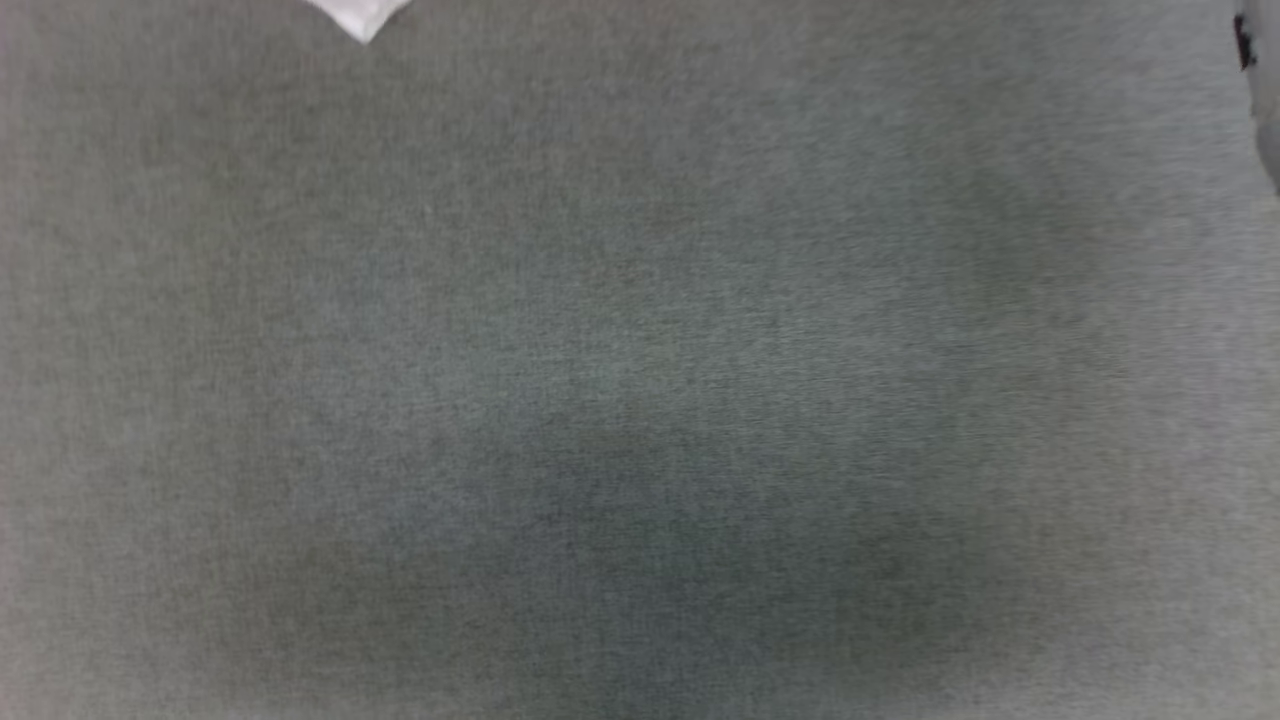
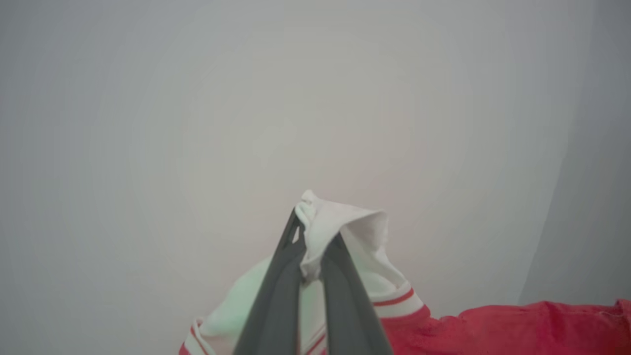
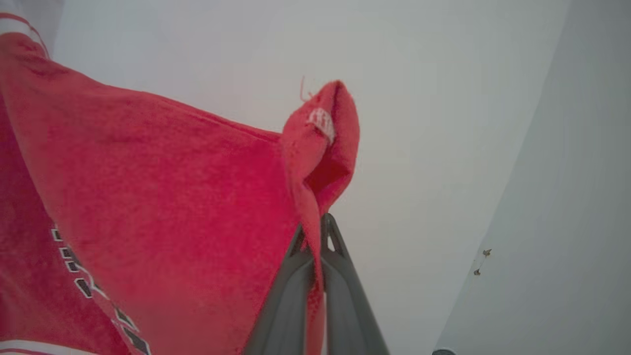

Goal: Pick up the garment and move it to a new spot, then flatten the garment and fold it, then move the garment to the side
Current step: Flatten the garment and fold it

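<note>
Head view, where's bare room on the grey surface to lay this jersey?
The grey surface is bare nearly throughout: its whole middle and lower stretch, below the white cloth tip at the top edge and left of the dark thing at the upper right corner. Nowhere crowded.

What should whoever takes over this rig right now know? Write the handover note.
Left claw: shut on the white sleeve, pinched at a bunched edge.
Right claw: shut on a red corner of the garment.
Garment: held up between both claws, hanging slack; part of the black lettering shows in the right wrist view.
Done: pickup, it seems.
Left: lay it on the grey surface, flatten it, fold it, move it to the side.
</note>
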Controlling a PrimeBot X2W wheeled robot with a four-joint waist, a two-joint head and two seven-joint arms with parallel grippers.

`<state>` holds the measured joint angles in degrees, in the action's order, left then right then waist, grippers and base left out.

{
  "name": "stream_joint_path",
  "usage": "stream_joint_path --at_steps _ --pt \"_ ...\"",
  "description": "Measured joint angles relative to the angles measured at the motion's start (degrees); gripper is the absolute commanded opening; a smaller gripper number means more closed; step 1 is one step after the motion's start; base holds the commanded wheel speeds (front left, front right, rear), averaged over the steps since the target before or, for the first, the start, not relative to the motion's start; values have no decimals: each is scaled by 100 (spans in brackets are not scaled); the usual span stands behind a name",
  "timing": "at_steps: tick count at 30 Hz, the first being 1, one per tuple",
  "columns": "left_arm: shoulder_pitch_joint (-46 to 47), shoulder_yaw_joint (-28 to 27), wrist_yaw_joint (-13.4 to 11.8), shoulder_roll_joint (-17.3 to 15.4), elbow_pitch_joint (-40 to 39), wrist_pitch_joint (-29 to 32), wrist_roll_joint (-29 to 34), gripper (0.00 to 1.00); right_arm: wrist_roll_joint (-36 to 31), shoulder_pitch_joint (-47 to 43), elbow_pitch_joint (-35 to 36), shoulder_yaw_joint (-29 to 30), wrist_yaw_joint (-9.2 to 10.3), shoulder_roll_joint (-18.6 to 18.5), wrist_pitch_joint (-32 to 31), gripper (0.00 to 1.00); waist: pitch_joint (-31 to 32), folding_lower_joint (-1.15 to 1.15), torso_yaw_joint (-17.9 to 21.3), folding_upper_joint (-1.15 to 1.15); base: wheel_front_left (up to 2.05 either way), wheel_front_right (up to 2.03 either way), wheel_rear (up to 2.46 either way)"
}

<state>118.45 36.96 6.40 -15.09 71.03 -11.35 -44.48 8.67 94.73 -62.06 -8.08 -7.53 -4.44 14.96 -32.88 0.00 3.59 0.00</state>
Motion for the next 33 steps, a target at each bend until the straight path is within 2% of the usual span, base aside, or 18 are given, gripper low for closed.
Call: stream_joint_path --at_steps 3,8,17,25,33 --pt "-169 56 18 31 44 -27 4 0 -259 -171 9 232 0 75 0 0 -146 0 -98 0 0 0 0" --pt "-463 131 55 -15 130 66 -35 0 -352 -318 -108 202 0 143 0 0 -131 0 -256 0 0 0 0" --pt "-1623 220 91 -9 197 285 -247 0 876 -946 -282 -1259 0 152 -38 0 444 0 -332 0 0 0 0" --pt "-2835 397 109 85 -33 486 -537 0 1543 -1705 -390 -1952 0 118 -108 0 1146 0 -470 0 0 0 0" --pt "-3925 579 110 216 -193 435 -700 0 2150 -2529 -108 -2522 0 -253 -237 0 1790 0 -705 0 0 0 0"
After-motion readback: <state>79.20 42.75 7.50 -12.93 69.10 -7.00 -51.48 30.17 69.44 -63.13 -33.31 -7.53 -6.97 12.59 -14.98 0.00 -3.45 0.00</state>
